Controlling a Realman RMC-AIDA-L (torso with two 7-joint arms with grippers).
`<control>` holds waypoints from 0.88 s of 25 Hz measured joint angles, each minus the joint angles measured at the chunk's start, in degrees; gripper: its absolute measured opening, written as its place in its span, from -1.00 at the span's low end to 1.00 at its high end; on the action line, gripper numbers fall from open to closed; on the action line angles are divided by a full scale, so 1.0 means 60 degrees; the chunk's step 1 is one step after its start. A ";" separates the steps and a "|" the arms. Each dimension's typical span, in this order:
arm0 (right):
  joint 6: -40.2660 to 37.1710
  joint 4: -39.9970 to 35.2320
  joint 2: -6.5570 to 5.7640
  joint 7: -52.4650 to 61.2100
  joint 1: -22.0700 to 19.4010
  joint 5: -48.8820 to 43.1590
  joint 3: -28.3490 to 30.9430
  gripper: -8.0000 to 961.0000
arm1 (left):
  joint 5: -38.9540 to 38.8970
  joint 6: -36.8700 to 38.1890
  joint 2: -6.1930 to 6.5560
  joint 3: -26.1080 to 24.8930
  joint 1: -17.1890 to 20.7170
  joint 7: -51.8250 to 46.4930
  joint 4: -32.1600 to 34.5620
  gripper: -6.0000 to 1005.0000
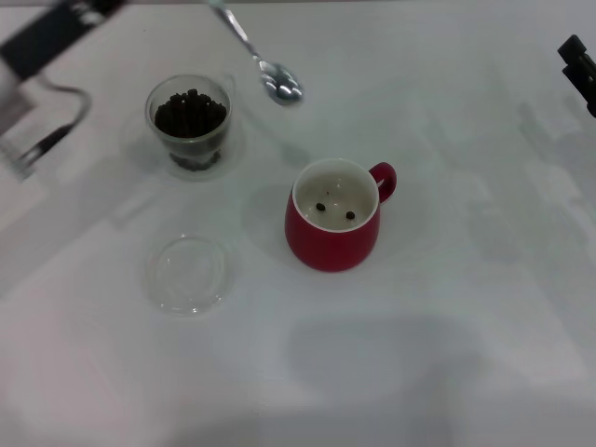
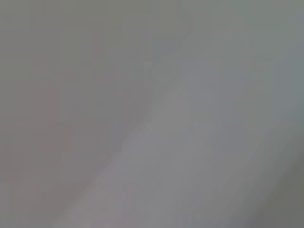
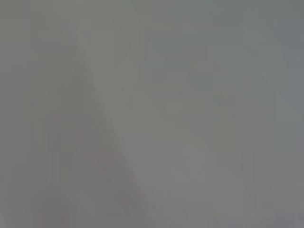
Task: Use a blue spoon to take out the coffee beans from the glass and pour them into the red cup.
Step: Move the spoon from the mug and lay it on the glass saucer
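The glass (image 1: 189,119) stands at the back left, heaped with coffee beans (image 1: 191,112). The red cup (image 1: 333,223) stands in the middle with its handle to the right and two beans (image 1: 335,210) on its white bottom. The blue spoon's silver bowl (image 1: 281,86) shows between glass and cup, and looks empty. Its neck runs up out of the head view, and the handle is out of view. My left arm (image 1: 51,37) reaches across the back left corner, and its grip lies beyond the picture's edge. My right gripper (image 1: 579,67) is parked at the right edge. Both wrist views show only blank grey.
A flat clear round dish (image 1: 187,274) lies in front of the glass, left of the red cup. A cable (image 1: 56,130) hangs from the left arm beside the glass. The table is white.
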 joint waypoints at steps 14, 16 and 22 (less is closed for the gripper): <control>0.0024 0.0007 -0.0023 -0.0057 0.0053 0.0479 0.0000 0.79 | -0.2168 0.1840 0.0296 -0.0431 0.3356 0.0146 -0.3462 -0.74; 0.0034 0.0008 -0.0026 -0.0058 0.0058 0.0479 0.0001 0.79 | -0.2126 0.1743 0.0245 -0.0401 0.3298 0.0470 -0.3535 -0.74; 0.0027 -0.0141 -0.0020 -0.0018 0.0062 0.0439 -0.0040 0.79 | -0.1562 0.0976 0.0106 -0.0397 0.2583 0.0972 -0.4030 -0.74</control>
